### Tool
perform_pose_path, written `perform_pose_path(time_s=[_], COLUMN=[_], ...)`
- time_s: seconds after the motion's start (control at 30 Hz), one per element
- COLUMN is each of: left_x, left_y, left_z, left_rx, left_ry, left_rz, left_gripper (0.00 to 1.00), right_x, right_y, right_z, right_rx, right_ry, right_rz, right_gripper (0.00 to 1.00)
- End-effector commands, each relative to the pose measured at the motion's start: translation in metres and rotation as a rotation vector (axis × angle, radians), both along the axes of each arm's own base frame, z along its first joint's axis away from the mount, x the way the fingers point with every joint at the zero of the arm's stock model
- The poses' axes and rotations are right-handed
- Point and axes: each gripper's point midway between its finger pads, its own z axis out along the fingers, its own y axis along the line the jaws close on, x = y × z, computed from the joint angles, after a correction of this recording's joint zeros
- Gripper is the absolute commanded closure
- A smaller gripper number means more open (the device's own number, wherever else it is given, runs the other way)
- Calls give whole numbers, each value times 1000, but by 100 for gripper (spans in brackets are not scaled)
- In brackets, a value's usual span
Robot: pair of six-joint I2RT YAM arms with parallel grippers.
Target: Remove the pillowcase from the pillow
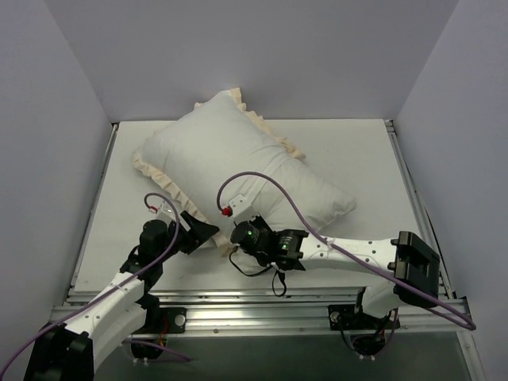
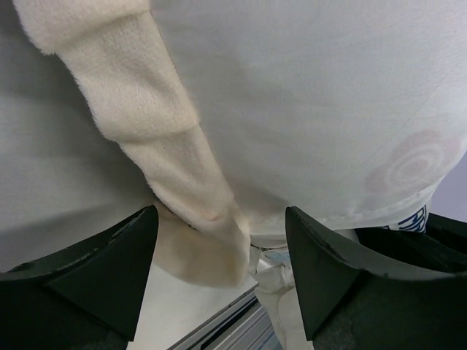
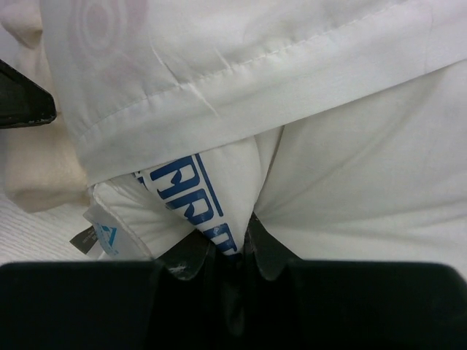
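The pillowcase (image 1: 238, 159) lies cream side up mid-table (image 1: 365, 159), pillow inside, frill (image 2: 168, 146) along its L and far edges. At the near opening the pillow (image 3: 219, 182), w/ blue print, pokes out under the hem (image 3: 241, 95). Right gripper (image 3: 235, 251): jaws closed, pinching that pillow corner. Left gripper (image 2: 219, 270): jaws apart, straddling the frill, not clamped.

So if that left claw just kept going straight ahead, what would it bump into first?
Most likely the cream fuzzy frill of the pale fabric pillowcase, which hangs right between the left gripper's open fingers; depth is hard to judge.
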Motion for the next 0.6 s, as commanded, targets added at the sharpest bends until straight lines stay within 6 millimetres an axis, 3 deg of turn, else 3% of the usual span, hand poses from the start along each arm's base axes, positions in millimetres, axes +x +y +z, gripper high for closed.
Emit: perform_pose_path(time_s=[0.0, 0.17, 0.4, 0.57], left_x=[5, 10, 22, 27], left_y=[-8, -11, -21, -25], left_z=[13, 9, 19, 27], left_rx=[-37, -44, -62, -84], left_ry=[-77, -73, -115, -157], left_rz=[-28, -29, -42, -46], left_gripper=[24, 31, 46, 71], right_x=[3, 5, 5, 4], right_y=[-13, -10, -6, -7], right_z=[0, 21, 21, 27], right_rx=[49, 131, 156, 184], right_ry=[32, 21, 38, 32], right_rz=[-29, -20, -9, -8], right_gripper=[100, 100, 100, 100])
